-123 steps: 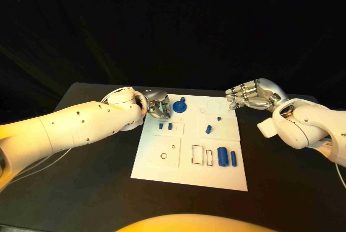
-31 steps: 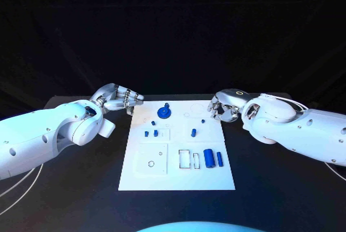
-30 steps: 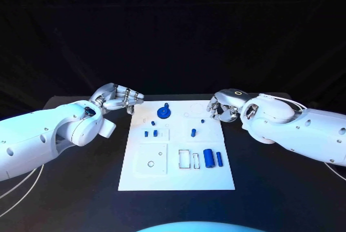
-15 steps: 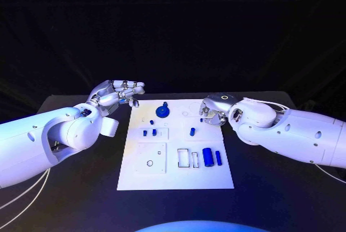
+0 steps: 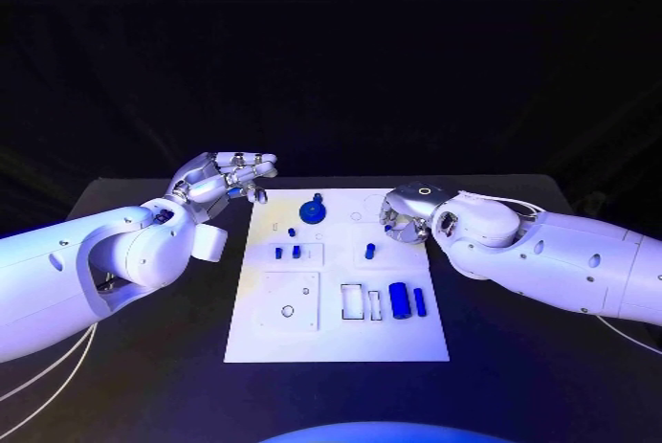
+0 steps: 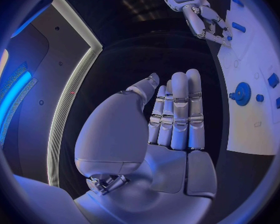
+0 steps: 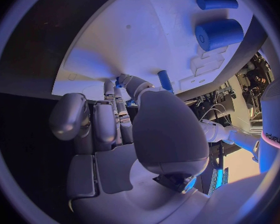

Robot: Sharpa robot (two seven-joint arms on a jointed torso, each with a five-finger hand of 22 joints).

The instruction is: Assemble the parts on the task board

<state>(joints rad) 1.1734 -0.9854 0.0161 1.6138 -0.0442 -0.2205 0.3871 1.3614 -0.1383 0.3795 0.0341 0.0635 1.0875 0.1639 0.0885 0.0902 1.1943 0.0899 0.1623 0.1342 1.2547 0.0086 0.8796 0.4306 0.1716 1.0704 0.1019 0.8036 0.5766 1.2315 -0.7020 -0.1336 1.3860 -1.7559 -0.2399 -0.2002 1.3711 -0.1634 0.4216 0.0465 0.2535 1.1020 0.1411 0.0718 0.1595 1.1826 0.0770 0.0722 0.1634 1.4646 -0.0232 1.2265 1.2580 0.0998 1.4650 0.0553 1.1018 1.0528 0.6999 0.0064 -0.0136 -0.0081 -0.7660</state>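
The white task board (image 5: 309,323) lies in the middle of the table. My right hand (image 5: 403,216) is curled down over its far right part; in the right wrist view its thumb and a finger pinch a small blue peg (image 7: 119,82) standing on the board (image 7: 146,30). Another peg (image 5: 370,251) (image 7: 165,79) stands close by. A blue gear piece (image 5: 312,211) (image 6: 242,92) sits at the far middle. My left hand (image 5: 221,179) (image 6: 171,119) hovers open and holds nothing, off the board's far left corner.
A thick blue cylinder (image 5: 397,299) (image 7: 219,34) and a thin one (image 5: 418,302) (image 7: 216,2) lie at the board's near right, beside two rectangular slots (image 5: 362,302). Small blue pegs (image 5: 286,253) stand left of centre. Black table (image 5: 538,366) surrounds the board.
My left hand has left the peg beside the gear piece and drawn back off the board, opening. My right hand has come in over the board's far right and lowered its fingers onto the small peg.
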